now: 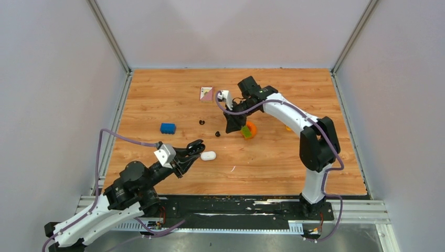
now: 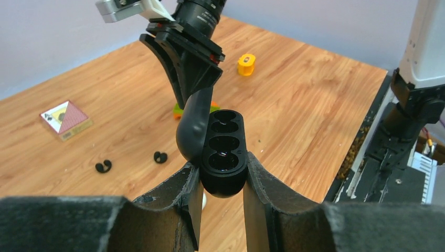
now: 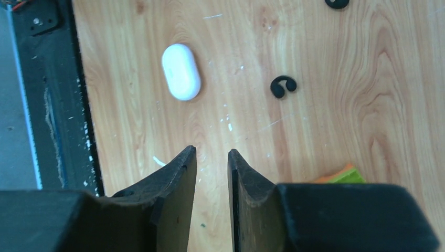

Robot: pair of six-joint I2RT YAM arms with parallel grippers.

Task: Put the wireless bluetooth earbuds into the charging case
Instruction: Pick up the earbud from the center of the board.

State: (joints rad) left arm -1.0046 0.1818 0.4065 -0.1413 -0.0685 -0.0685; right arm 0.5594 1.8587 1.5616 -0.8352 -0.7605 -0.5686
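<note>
My left gripper (image 2: 223, 176) is shut on an open black charging case (image 2: 225, 152), held above the table with its lid (image 2: 191, 128) swung left. Both sockets look empty. In the top view the left gripper (image 1: 195, 149) is just left of a closed white case (image 1: 208, 155). Two black earbuds (image 1: 201, 122) (image 1: 218, 134) lie on the wood; they also show in the left wrist view (image 2: 103, 166) (image 2: 160, 156). My right gripper (image 3: 212, 152) is slightly open and empty, hovering over bare wood between an orange-and-green toy and one black earbud (image 3: 283, 85). No white earbuds are in view.
An orange-and-green toy (image 1: 247, 129) sits by the right gripper (image 1: 230, 127). A blue block (image 1: 168, 127) lies at the left, a card box (image 1: 206, 93) at the back, and a small orange-yellow object (image 2: 245, 64) behind the right arm. Walls close three sides.
</note>
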